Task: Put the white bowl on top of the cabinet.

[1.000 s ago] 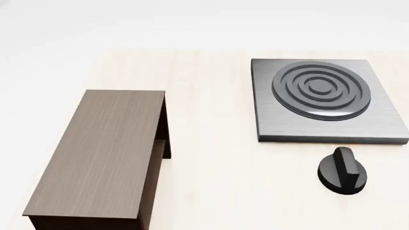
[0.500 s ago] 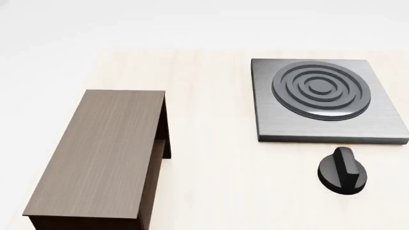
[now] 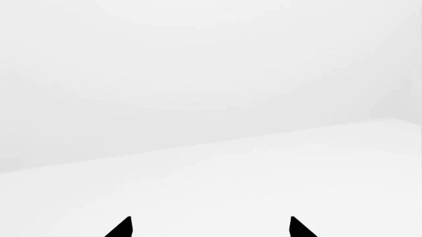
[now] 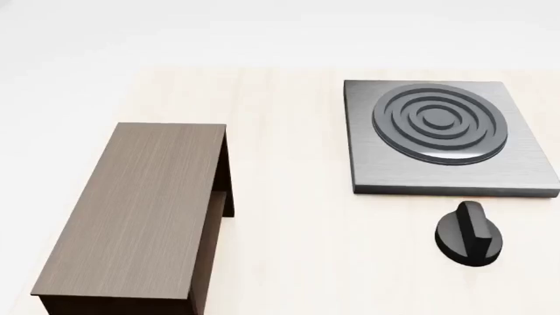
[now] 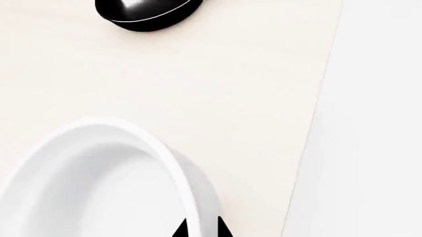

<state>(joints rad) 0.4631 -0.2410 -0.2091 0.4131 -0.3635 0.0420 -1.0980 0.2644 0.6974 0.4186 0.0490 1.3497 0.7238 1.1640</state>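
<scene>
**Operator:** Nothing has shifted in the head view since a second ago; the cabinet (image 4: pixel 140 216) sits at the table's (image 4: pixel 289 262) near-left edge, its top bare.

**Spotter:** And the grippers?

**Operator:** The left gripper (image 3: pixel 209 228) has its tips apart, facing blank white. The right gripper (image 5: pixel 201 229) has its tips close together at the white bowl's (image 5: pixel 99 182) rim; I cannot tell whether they grip it. The bowl sits near the table's edge, so a nudge could push it off.

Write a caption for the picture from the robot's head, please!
A long brown cabinet sits on a pale table beside a grey stove plate and black knob.
</scene>
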